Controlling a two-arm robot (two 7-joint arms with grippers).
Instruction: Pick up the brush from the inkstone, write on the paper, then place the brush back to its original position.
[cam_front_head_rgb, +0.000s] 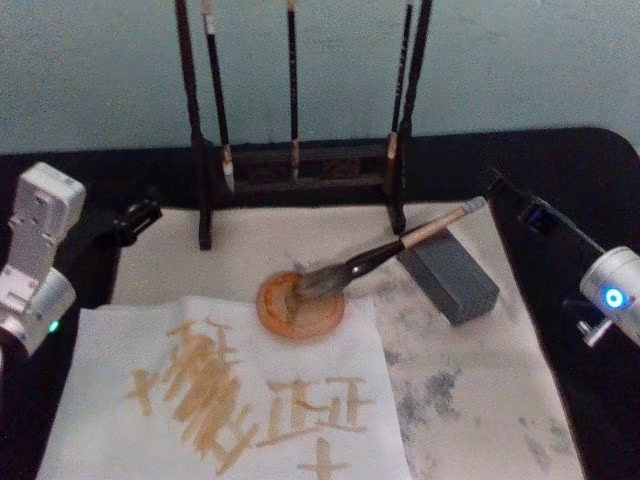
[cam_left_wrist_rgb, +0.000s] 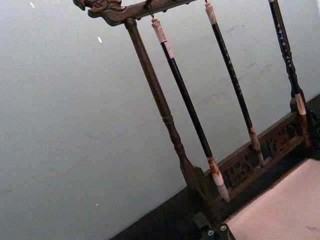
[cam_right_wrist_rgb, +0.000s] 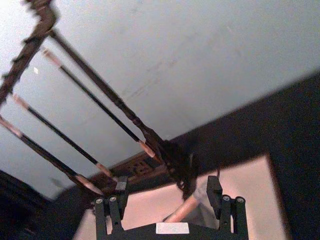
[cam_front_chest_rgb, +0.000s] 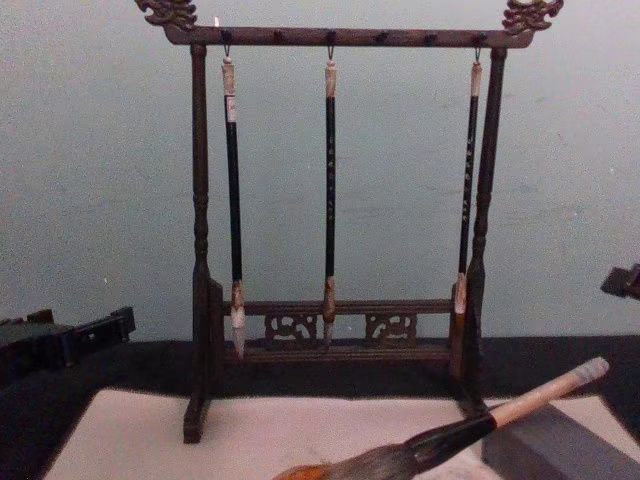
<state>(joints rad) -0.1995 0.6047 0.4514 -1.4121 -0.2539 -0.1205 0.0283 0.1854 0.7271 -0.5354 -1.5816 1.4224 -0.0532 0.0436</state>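
The brush (cam_front_head_rgb: 385, 252) lies tilted, its grey-brown tuft in the round orange inkstone (cam_front_head_rgb: 272, 312) and its pale handle propped on a grey block (cam_front_head_rgb: 450, 275). In the chest view the brush (cam_front_chest_rgb: 470, 430) slants up to the right. My right gripper (cam_front_head_rgb: 497, 190) is open just behind the handle's end; in the right wrist view the handle (cam_right_wrist_rgb: 181, 211) shows between its spread fingers (cam_right_wrist_rgb: 116, 199), untouched. The paper (cam_front_head_rgb: 335, 345), white with tan strokes, lies in front of the inkstone. My left gripper (cam_front_head_rgb: 138, 217) hangs at the mat's far left corner, away from all of this.
A wooden brush rack (cam_front_head_rgb: 300, 165) with three thin dark brushes stands behind the inkstone, close to both grippers. A beige mat (cam_front_head_rgb: 470, 390) with grey stains covers the black table. The left arm's white link (cam_front_head_rgb: 40, 230) stands at the left edge.
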